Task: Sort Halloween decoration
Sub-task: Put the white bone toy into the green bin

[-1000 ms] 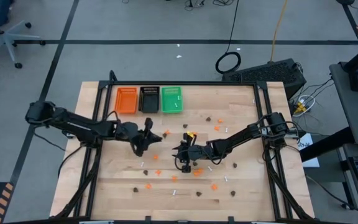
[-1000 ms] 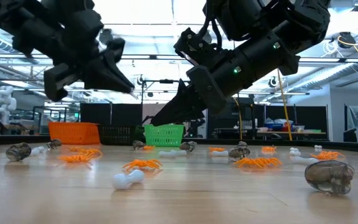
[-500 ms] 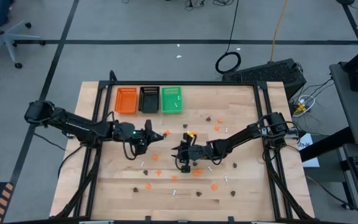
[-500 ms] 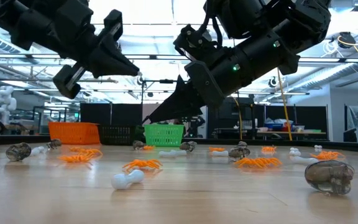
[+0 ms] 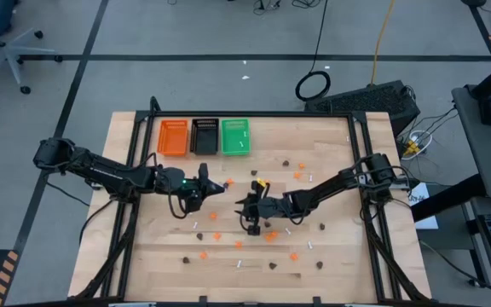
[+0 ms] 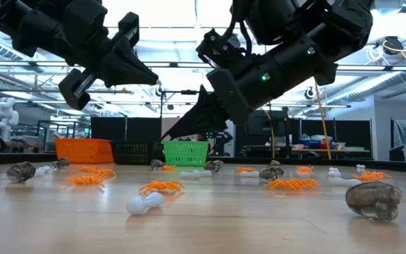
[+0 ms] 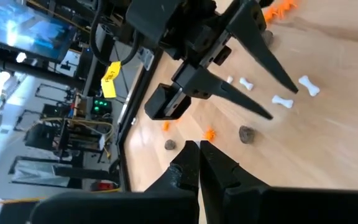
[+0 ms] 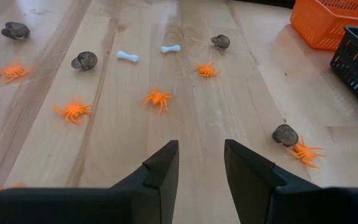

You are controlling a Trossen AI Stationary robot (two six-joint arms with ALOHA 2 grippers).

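Observation:
The Halloween decoration lies scattered on the wooden table [image 5: 331,136]: orange spiders [image 8: 158,98], dark brown blobs [image 8: 84,60] and small white bones [image 8: 127,56]. My left gripper [image 5: 204,182] hovers over the table's middle left, shut and holding a small white bone; its fingers [image 7: 197,155] point toward the right arm. My right gripper [image 5: 250,211] hangs near the table's middle, slanting down, open, with bare wood between its fingers [image 8: 199,149]. In the low view both grippers, left [image 6: 146,77] and right [image 6: 173,132], stand clear above the tabletop.
An orange tray [image 5: 173,136], a black tray [image 5: 204,136] and a green tray [image 5: 234,136] stand side by side at the table's far left. A black frame runs along the table's edges. More trinkets lie toward the near edge, such as a bone [image 6: 144,204] and a brown blob [image 6: 373,200].
My left gripper has rolled about its own length while staying shut and at about the same place over the table. My right gripper has kept still and open. No trinket on the table has moved.

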